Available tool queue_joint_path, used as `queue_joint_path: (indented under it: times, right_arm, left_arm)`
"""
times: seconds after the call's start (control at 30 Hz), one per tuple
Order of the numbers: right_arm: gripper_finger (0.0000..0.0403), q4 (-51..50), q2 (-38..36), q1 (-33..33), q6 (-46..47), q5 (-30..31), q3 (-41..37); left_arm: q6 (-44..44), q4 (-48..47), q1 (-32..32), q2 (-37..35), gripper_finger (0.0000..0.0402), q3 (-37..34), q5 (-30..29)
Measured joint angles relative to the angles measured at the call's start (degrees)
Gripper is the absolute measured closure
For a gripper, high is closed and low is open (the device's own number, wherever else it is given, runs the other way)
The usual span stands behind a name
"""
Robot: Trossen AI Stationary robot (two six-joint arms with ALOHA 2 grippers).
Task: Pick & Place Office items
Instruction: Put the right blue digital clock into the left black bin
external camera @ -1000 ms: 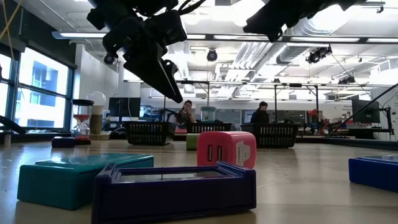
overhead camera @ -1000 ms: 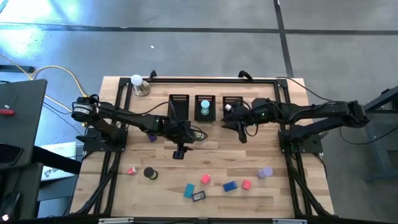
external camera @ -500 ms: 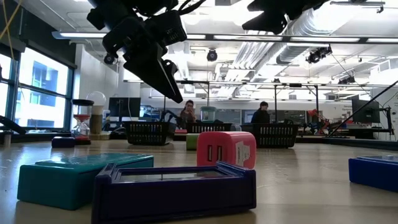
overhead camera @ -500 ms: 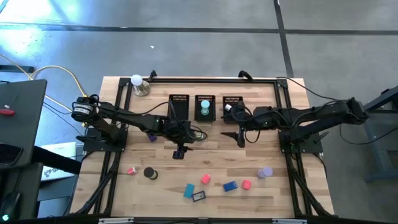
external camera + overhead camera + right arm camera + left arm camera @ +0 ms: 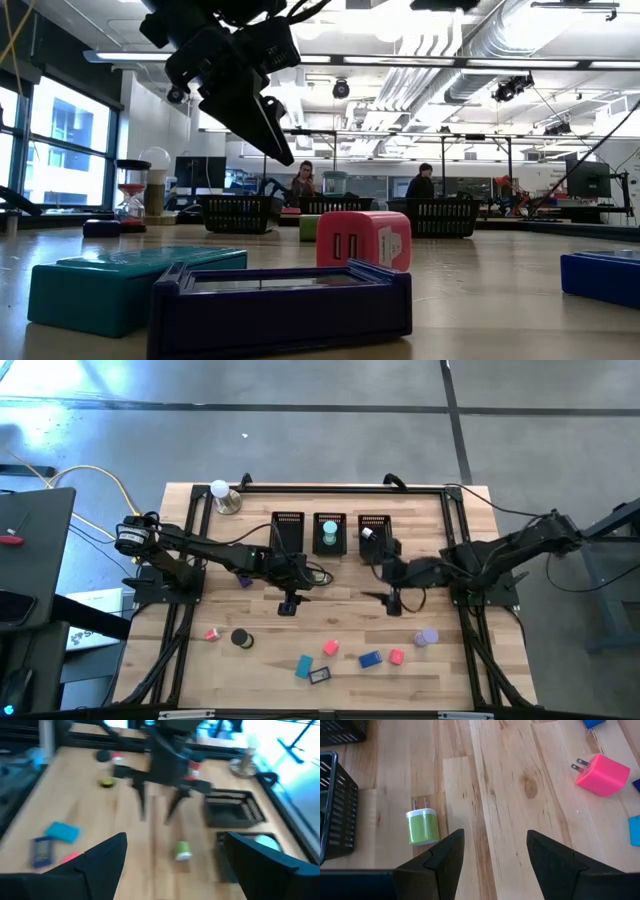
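My left gripper (image 5: 288, 603) hangs open above the middle of the table, touching nothing. Its wrist view shows a green plug block with a white cap (image 5: 422, 826) lying flat on the wood just ahead of the fingers, and a pink plug block (image 5: 602, 774) farther off. My right gripper (image 5: 393, 600) is open too, raised over the wood to the right of the left one, holding nothing. Near the table's near edge lie a black roll (image 5: 241, 639), pink blocks (image 5: 330, 648), a teal block (image 5: 304, 666), a blue block (image 5: 370, 658) and a purple piece (image 5: 428, 637).
Three black mesh bins (image 5: 288, 530) stand in a row at the far middle; the centre one holds a pale teal piece (image 5: 330, 532). A white ball on a metal base (image 5: 222, 495) sits at the far left. A dark frame-like piece (image 5: 280, 305) lies closest to the low camera.
My right gripper has swung away from the bins toward the table's near edge, now level with the left gripper, and has left the low view's top. Its arm has bent more at the elbow. The left arm and all the pieces have stayed put.
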Motion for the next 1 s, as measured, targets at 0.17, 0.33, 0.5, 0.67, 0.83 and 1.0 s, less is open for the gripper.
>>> queue_joint_path:
  times: [0.17,0.33,0.5,0.67,0.83,1.0]
  right_arm:
    - [0.0083,-6.6,5.9,4.5,-1.3,-0.3,4.3]
    - [0.0083,-7.0,9.8,8.2,-2.1,-0.6,4.4]
    - [0.0083,-7.1,13.7,11.8,4.4,-0.7,4.5]
    - [0.0083,-7.0,17.9,15.6,9.5,-3.6,4.5]
    - [0.0083,-6.9,22.0,17.0,13.8,-5.1,4.5]
    - [0.0083,-6.8,26.1,17.0,15.8,-7.6,4.5]
  left_arm:
    - [-2.0,0.0,0.0,0.0,0.0192,0.0,0.1]
    - [-6.5,0.0,0.0,0.0,0.0192,0.0,0.2]
    - [-8.0,0.0,-0.1,0.0,0.0192,0.0,0.2]
    - [-10.1,0.4,-1.0,0.0,0.0192,0.0,0.2]
    - [-10.1,3.9,-1.6,0.0,0.0192,0.0,0.2]
    - [-10.2,6.9,-1.7,0.0,0.0192,0.0,0.0]
